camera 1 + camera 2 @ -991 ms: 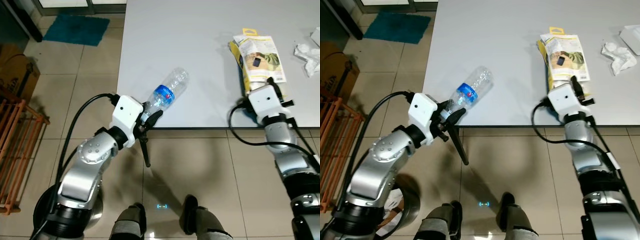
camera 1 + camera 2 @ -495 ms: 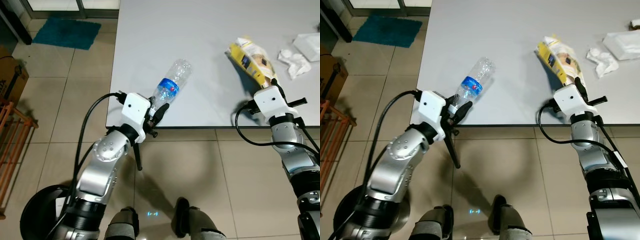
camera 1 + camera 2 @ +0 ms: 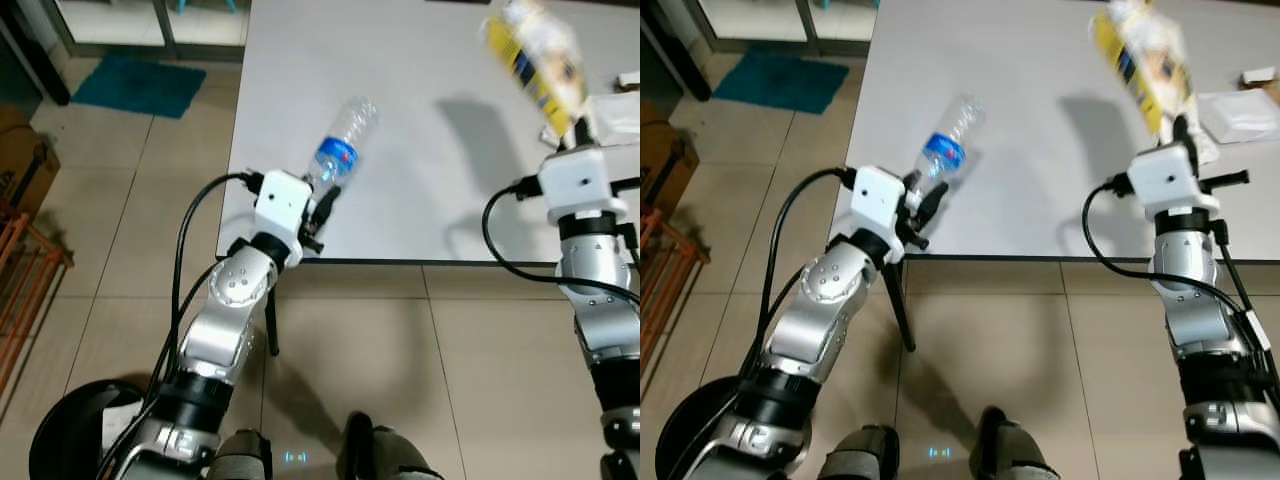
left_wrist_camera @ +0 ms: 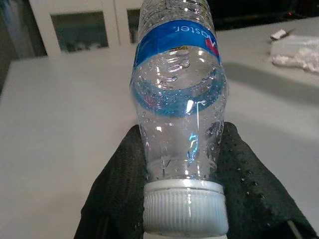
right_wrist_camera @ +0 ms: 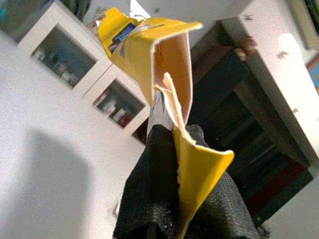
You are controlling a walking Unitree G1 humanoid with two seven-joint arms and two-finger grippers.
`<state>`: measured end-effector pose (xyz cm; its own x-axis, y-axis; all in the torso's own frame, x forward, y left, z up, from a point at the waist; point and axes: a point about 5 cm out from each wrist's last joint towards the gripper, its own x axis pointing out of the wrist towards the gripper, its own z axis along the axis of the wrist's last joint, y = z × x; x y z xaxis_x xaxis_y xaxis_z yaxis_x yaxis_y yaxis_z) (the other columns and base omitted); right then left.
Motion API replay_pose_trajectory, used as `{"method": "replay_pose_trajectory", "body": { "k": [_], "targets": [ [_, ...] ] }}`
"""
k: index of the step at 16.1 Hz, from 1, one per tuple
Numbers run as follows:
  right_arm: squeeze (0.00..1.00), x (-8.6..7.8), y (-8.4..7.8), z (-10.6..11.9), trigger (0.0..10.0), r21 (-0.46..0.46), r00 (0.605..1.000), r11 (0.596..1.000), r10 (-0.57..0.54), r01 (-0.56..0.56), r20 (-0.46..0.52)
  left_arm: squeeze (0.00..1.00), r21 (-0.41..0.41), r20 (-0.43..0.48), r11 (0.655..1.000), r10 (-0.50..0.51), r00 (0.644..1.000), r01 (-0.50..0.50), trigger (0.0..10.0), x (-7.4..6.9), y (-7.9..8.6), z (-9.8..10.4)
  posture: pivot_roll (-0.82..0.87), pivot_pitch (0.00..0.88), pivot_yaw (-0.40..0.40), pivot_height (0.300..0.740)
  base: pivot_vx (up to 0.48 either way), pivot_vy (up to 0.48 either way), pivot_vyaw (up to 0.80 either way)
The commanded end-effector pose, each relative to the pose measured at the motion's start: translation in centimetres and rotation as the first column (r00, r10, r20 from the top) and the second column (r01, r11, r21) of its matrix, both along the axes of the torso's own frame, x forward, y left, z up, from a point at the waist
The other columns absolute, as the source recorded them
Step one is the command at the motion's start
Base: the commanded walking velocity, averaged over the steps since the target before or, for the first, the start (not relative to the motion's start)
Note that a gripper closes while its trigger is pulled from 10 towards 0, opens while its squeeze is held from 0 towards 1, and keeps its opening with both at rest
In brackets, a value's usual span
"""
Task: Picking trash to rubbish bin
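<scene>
My left claw [image 3: 318, 205] is clenched on the water bottle [image 3: 340, 150] at its cap end, body pointing away over the bench [image 3: 420, 120]. My right claw [image 3: 562, 135] grasps the yellow packet [image 3: 530, 55], held upright above it; the black bin [image 3: 75, 440] lies by my left arm.

Both silver arms reach forward. The left gripper [image 3: 318, 205] clamps a bottle [image 3: 341, 146] by its neck; the right gripper [image 3: 1185, 135] pinches a yellow packet [image 3: 1140, 62], raised upright.
</scene>
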<state>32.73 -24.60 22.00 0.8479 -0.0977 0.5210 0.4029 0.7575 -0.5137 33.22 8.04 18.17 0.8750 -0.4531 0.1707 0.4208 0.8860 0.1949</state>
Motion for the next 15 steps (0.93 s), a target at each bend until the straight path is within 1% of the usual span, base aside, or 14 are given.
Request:
{"method": "replay_pose_trajectory", "body": {
  "k": [1,2,3,4,5,7,8,10,12,15],
  "targets": [
    [0.0,-0.8,0.2,1.0,0.0,0.057,0.999,0.998,0.017,-0.019,0.028,0.0,0.014,0.02,0.999,0.038,0.999,-0.038,10.0,0.3,0.0,0.0,0.19,0.121,-0.051,0.74,0.0,0.0,0.0],
    [0.0,-1.1,0.6,1.3,0.2,0.068,0.999,0.997,0.034,-0.036,0.033,0.0,0.022,0.025,0.998,0.059,0.998,-0.06,10.0,0.5,0.1,-0.1,0.18,0.114,-0.053,0.74,0.0,0.0,0.0],
    [0.0,-1.5,1.2,1.4,3.0,0.081,0.998,0.995,0.05,-0.052,0.035,0.0,0.04,0.036,0.995,0.085,0.996,-0.087,10.0,0.6,0.3,-0.1,0.18,0.114,-0.053,0.74,0.0,0.0,0.0],
    [0.0,-2.4,2.7,1.6,10.0,0.092,0.994,0.99,0.101,-0.104,0.039,0.0,0.06,0.041,0.989,0.129,0.991,-0.131,10.0,0.7,1.5,-0.4,0.17,0.109,-0.054,0.74,0.0,0.0,0.0],
    [0.0,-3.2,3.5,1.5,10.0,0.112,0.992,0.986,0.124,-0.127,0.037,0.0,0.077,0.042,0.984,0.158,0.986,-0.161,10.0,0.7,2.4,-0.8,0.17,0.109,-0.054,0.74,0.0,0.0,0.0],
    [0.0,-3.8,4.1,1.0,10.0,0.138,0.99,0.981,0.136,-0.138,0.023,0.0,0.09,0.039,0.977,0.191,0.981,-0.194,10.0,0.6,3.2,-1.2,0.17,0.109,-0.054,0.74,0.0,0.0,0.0],
    [0.0,-4.8,4.8,0.1,10.0,0.161,0.988,0.976,0.153,-0.149,-0.013,0.0,0.11,0.053,0.964,0.238,0.97,-0.242,10.0,0.6,4.1,-1.4,0.18,0.119,-0.058,0.74,0.0,0.0,0.8],
    [0.0,-5.7,5.3,-0.9,10.0,0.19,0.984,0.97,0.166,-0.152,-0.061,0.0,0.124,0.089,0.946,0.291,0.953,-0.3,10.0,0.5,4.9,-1.3,0.19,0.12,-0.062,0.74,0.0,0.0,0.8],
    [0.0,-6.5,5.4,-1.4,10.0,0.23,0.981,0.963,0.166,-0.14,-0.101,0.0,0.135,0.117,0.929,0.331,0.937,-0.345,10.0,0.4,5.6,-1.4,0.2,0.113,-0.068,0.74,0.0,0.0,0.8],
    [0.0,-7.1,5.7,-1.7,10.0,0.278,0.977,0.951,0.175,-0.135,-0.123,0.0,0.145,0.125,0.912,0.369,0.921,-0.385,10.0,0.0,6.3,-1.8,0.2,0.11,-0.068,0.74,0.0,0.0,0.8]
  ]
}}
